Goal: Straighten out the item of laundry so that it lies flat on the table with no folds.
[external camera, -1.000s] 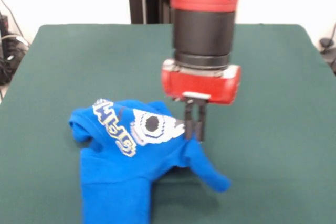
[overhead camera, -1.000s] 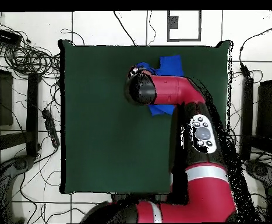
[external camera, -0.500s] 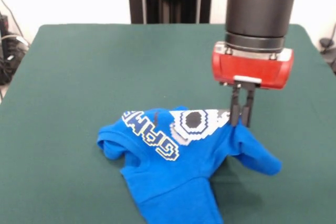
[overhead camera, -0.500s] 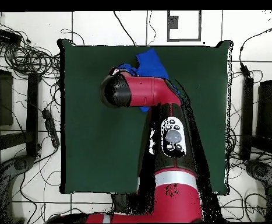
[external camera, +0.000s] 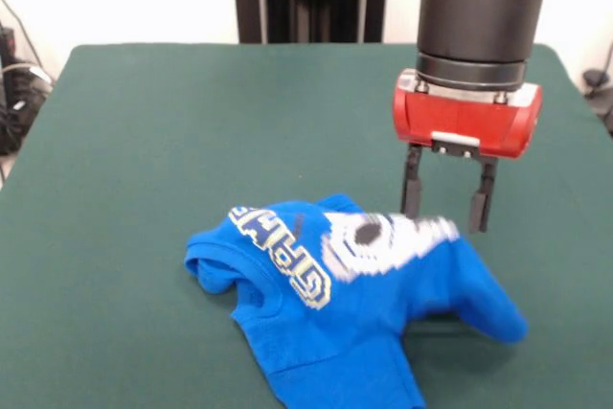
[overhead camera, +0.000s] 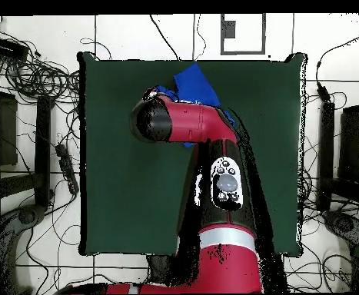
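Looking at my gripper (external camera: 446, 212), I see its fingers spread apart with nothing pinched, hanging just above the T-shirt (external camera: 354, 304). Below it and off to the picture's left, the shirt lies crumpled near the front edge of the table (external camera: 172, 122), print creased, one sleeve flopped out beneath the gripper. I judge this a regrasp pause; next calls for pinching an edge and drawing it outward.

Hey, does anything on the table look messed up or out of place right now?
Yes: the blue T-shirt lies crumpled on the green table, print twisted sideways and one sleeve sticking out. The open gripper hangs just above it, holding nothing.
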Motion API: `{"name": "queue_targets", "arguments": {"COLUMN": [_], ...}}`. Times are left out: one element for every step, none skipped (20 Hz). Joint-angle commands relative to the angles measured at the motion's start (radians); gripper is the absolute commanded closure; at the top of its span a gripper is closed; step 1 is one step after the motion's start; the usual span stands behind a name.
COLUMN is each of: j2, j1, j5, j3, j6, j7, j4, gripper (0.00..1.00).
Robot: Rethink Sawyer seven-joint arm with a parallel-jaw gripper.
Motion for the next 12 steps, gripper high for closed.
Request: {"name": "queue_targets", "arguments": {"j2": [0.037,0.038,0.038,0.04,0.041,0.041,0.043,0.047,0.048,0.049,0.049,0.049], "j1": [0.01,0.018,0.024,0.033,0.033,0.032,0.03,0.027,0.024,0.016,0.012,0.003], "j5": [0.059,0.064,0.067,0.072,0.072,0.071,0.071,0.073,0.079,0.078,0.078,0.074], "j3": [0.008,-0.002,-0.01,-0.02,-0.019,-0.018,-0.015,-0.014,-0.011,-0.005,-0.002,0.003], "j6": [-0.031,-0.027,-0.022,-0.015,-0.016,-0.016,-0.018,-0.023,-0.024,-0.029,-0.031,-0.03], "j7": [0.229,0.235,0.24,0.248,0.24,0.231,0.224,0.222,0.225,0.216,0.21,0.193], "j4": [0.143,0.14,0.138,0.134,0.132,0.129,0.128,0.126,0.128,0.129,0.129,0.126], "gripper": [0.0,0.0,0.0,0.0,0.0,0.0,0.0,0.0,0.0,0.0,0.0,0.0]}}
